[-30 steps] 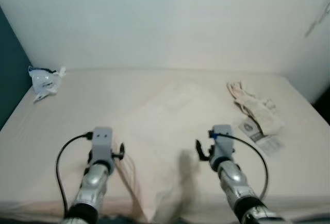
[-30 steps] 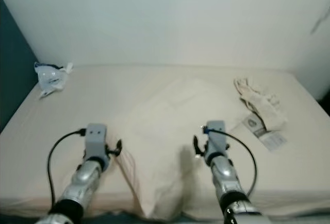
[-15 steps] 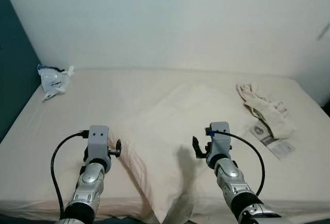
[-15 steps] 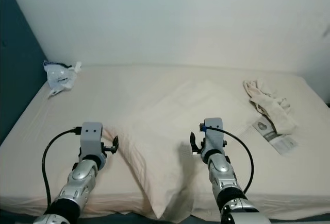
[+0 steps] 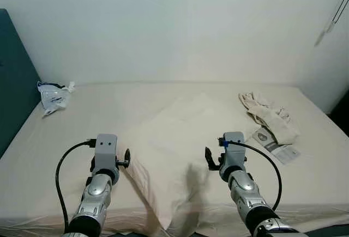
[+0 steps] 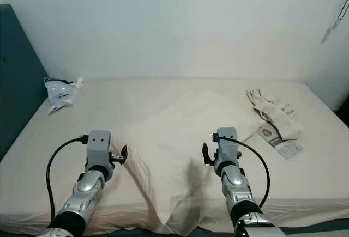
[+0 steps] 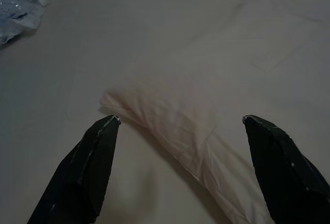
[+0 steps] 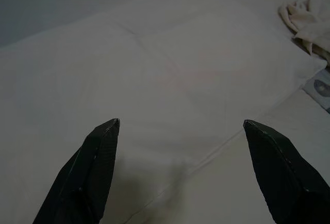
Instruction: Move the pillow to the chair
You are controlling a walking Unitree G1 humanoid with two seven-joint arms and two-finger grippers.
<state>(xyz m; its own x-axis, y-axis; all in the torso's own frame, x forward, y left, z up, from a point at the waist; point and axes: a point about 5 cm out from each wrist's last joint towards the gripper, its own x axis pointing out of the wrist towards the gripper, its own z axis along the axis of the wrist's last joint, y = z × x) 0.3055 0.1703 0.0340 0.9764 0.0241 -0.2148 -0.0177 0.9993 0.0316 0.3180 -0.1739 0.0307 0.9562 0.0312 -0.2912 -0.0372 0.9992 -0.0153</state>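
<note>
The view is settling after a small shift of the head camera, while the pillow (image 5: 180, 139) is lying unmoved on the bed (image 5: 60, 133), centre of frame. The left gripper (image 7: 180, 170) and right gripper (image 8: 180, 170) are hovering spread at its near corners, so grasping is likely coming next.

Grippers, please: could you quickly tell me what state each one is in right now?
Left gripper: open, holding nothing, over the pillow's corner.
Right gripper: open, holding nothing, above the pillow.
</note>
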